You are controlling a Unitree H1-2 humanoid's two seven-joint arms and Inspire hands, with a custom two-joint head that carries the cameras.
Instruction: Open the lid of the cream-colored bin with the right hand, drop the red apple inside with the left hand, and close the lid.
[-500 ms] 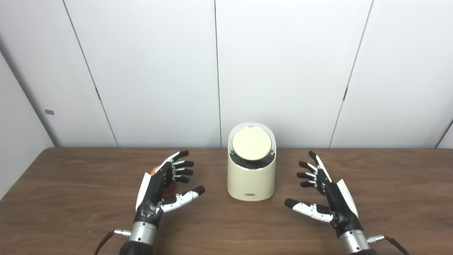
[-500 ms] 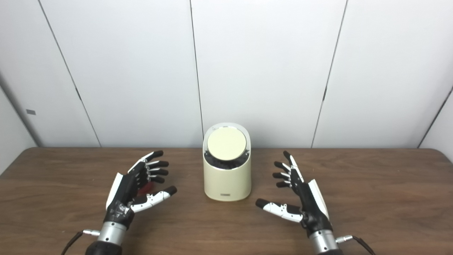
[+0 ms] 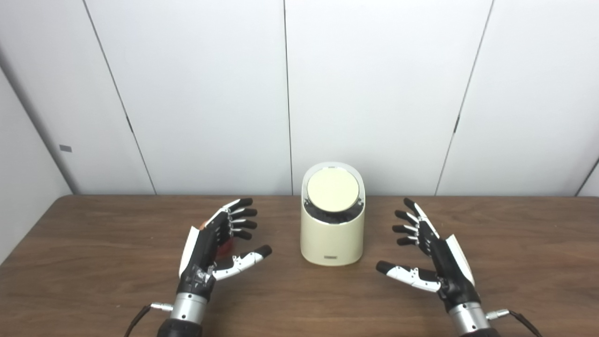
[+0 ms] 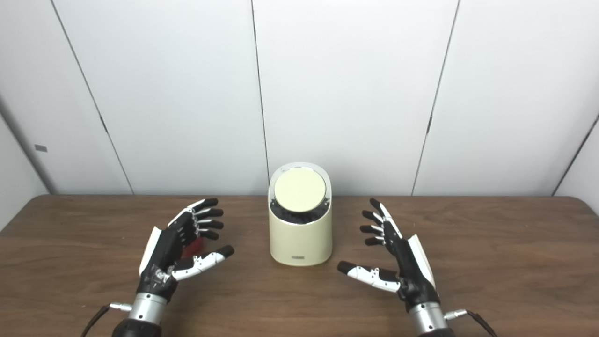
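Observation:
The cream-colored bin [image 3: 332, 236] stands on the table's middle near the wall, its round lid [image 3: 332, 189] down and tilted toward me. My left hand [image 3: 213, 245] hovers open to the bin's left, fingers spread. The red apple [image 4: 193, 246] lies on the table behind that hand, and only a small red patch shows between the fingers and thumb. My right hand [image 3: 433, 255] is open on the bin's right side, palm facing the bin, a short gap away from it.
The brown wooden table [image 3: 299, 299] runs the full width of the view. White wall panels [image 3: 374, 93] rise right behind the bin. Cables trail from both wrists at the bottom edge.
Both hands have hardly moved. The bin, its lid and the apple have not moved.

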